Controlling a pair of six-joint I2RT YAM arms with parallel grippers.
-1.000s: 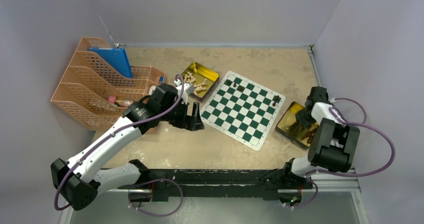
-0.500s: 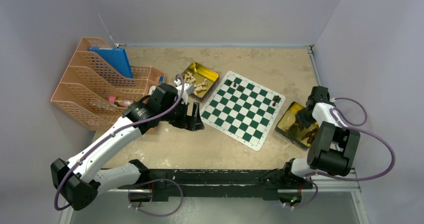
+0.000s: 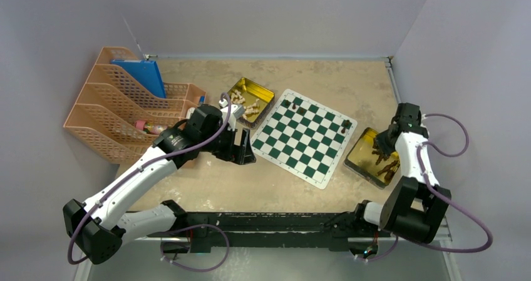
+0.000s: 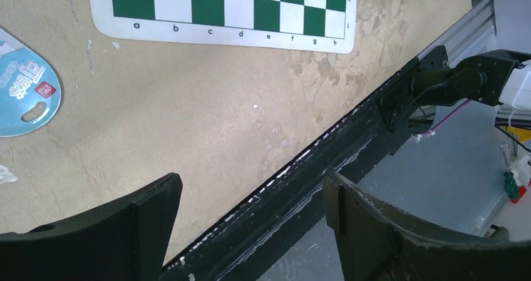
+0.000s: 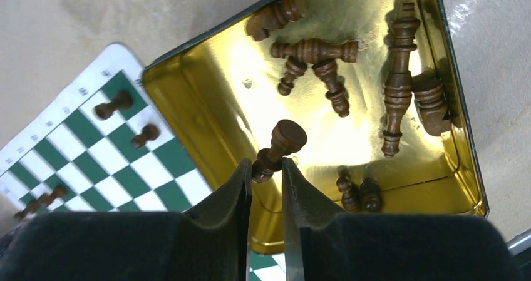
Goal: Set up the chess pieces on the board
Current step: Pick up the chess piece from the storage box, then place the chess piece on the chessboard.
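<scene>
Brown wood is pinched at one end only: a pawn (image 5: 280, 146) is clamped by its narrow end between the very tips of the right gripper (image 5: 265, 167), with its round base turned away and its body tilted. It is held over the gold tin (image 5: 206, 93), apparently lifted off the floor, where other dark pieces (image 5: 325, 68) lie loose.

Trouble is most likely to be caused by that shallow, off-axis hold. The pawn could be swung or squeezed out of the tips during the carry to the board (image 3: 304, 137). If it is lowered at this slant, it may be set on the edge of its base and tipped over on release. The few men (image 3: 298, 107) already standing near the far edge could be knocked if the fingers are brought in low, and the thin mat could be dragged if it is pressed.

The right arm is raised from its base and folded forward, its wrist bent down over the tin just beside the board's right edge. The left arm is stretched diagonally to the board's near left side, where the left gripper (image 4: 250, 181) is held above bare table, jaws wide apart and nothing between them.
</scene>
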